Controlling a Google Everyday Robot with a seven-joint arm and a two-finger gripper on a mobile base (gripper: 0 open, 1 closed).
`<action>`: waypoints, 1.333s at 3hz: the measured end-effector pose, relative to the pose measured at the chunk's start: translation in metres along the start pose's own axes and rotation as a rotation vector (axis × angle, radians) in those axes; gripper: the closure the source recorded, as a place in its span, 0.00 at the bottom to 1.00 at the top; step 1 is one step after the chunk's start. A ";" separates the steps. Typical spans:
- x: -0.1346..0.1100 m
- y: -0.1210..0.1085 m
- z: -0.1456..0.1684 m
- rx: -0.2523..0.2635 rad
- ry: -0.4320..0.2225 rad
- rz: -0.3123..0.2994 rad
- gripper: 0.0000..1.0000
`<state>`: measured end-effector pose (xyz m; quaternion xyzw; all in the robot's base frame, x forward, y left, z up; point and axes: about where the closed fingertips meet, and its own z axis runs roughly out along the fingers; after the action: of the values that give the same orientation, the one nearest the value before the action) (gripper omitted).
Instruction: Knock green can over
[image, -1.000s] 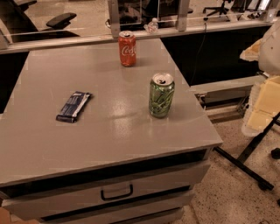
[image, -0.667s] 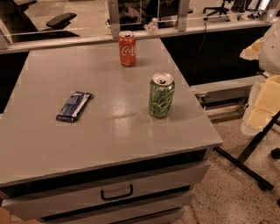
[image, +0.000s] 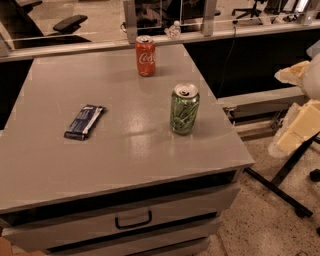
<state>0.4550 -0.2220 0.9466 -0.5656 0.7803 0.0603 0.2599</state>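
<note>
Standing upright on the grey desk (image: 125, 155), right of the frame's middle, the green aluminium drink can (image: 184, 110) is left of the pale hand (image: 299, 131) at the right edge, and that hand is wide open.

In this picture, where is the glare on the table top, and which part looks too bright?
Camera view: a soft pale glare lies on the grey table, just left of and in front of the green can. Camera view: the end effector, a pale shape at the right edge, off the table, looks washed out.
</note>
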 end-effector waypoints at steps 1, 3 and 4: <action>0.003 -0.007 0.050 -0.033 -0.216 0.024 0.00; -0.029 -0.018 0.124 -0.086 -0.622 0.040 0.00; -0.033 -0.018 0.125 -0.086 -0.634 0.042 0.00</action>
<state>0.5215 -0.1515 0.8587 -0.5131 0.6686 0.2719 0.4645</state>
